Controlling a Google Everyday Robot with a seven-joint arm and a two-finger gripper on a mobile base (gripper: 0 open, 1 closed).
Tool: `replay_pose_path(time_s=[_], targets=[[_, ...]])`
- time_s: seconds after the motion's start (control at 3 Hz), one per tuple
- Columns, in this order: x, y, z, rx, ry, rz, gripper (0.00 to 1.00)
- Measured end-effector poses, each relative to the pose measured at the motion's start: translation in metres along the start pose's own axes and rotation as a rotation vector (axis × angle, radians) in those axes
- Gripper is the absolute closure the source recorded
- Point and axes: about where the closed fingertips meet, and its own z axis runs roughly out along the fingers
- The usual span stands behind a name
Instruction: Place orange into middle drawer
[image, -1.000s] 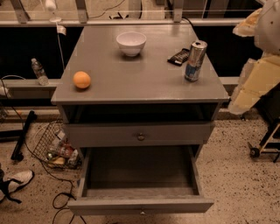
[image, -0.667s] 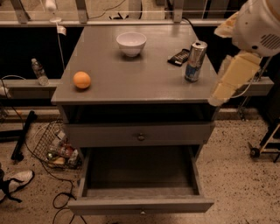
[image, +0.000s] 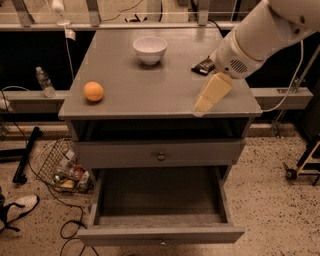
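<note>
One orange (image: 93, 91) sits on the desk's (image: 150, 87) left edge, one white bowl (image: 150, 49) at the back, the gripper (image: 211, 94) hovers over the right front, openness untellable, above the one open middle drawer (image: 160, 234).

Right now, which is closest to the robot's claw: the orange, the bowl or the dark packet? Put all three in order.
The gripper hangs over the front right edge of the cabinet top.
1. Dark packet: just behind the gripper, on the right side.
2. Bowl: at the rear, near the middle.
3. Orange: far across, by the left edge.
</note>
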Motion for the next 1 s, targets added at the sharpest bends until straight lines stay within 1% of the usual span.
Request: replay_pose_path(time_s=[0.33,0.67,1.0], targets=[[0.0,0.0,0.0,0.0,0.0,0.0,0.0],[-0.032,-0.001,0.042,-0.07,-0.099,-0.063,0.0],[-0.072,-0.003,0.083,-0.14,-0.184,-0.152,0.0]])
